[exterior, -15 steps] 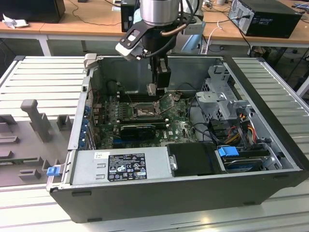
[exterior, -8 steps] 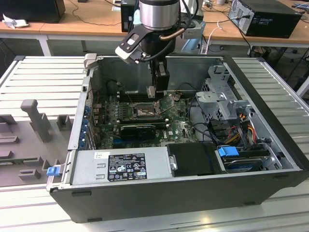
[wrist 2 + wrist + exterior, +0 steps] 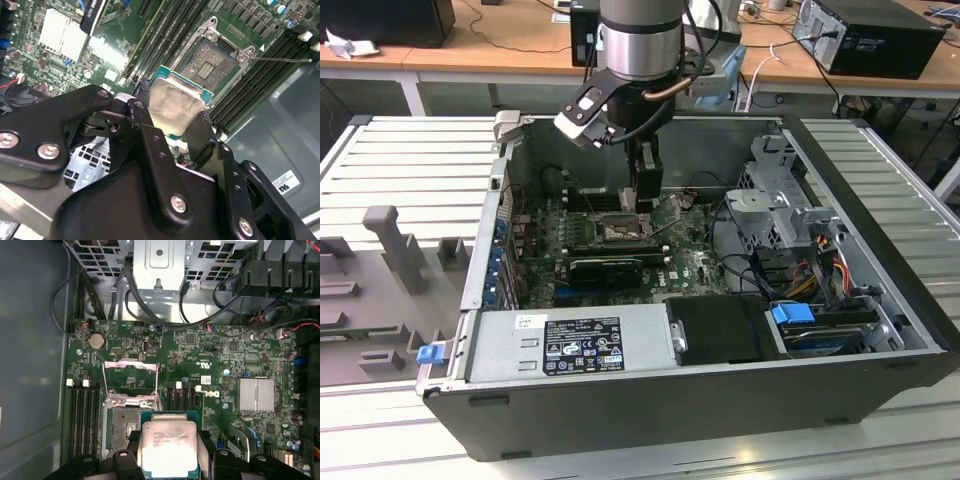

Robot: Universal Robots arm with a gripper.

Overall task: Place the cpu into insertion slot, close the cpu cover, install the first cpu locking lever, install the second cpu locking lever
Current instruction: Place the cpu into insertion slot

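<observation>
In both wrist views you are seeing the grasp itself: the gripper (image 3: 174, 114) is holding the cpu (image 3: 175, 106) by two opposite edges, one of the fingers (image 3: 146, 125) pressing on each side. The chip is hanging just above the insertion slot (image 3: 211, 62), which is lying bare. The second wrist view is also showing you a thin locking lever (image 3: 280, 59) sticking out from the slot's rim. The first wrist view is adding the cpu cover (image 3: 131, 365), standing open at the slot's far edge.

The exterior view is giving you the setting. The arm is reaching into an open computer case (image 3: 670, 410) lying on a slatted metal table (image 3: 400, 150). Wooden desks (image 3: 500, 55) with cables are standing behind it.
</observation>
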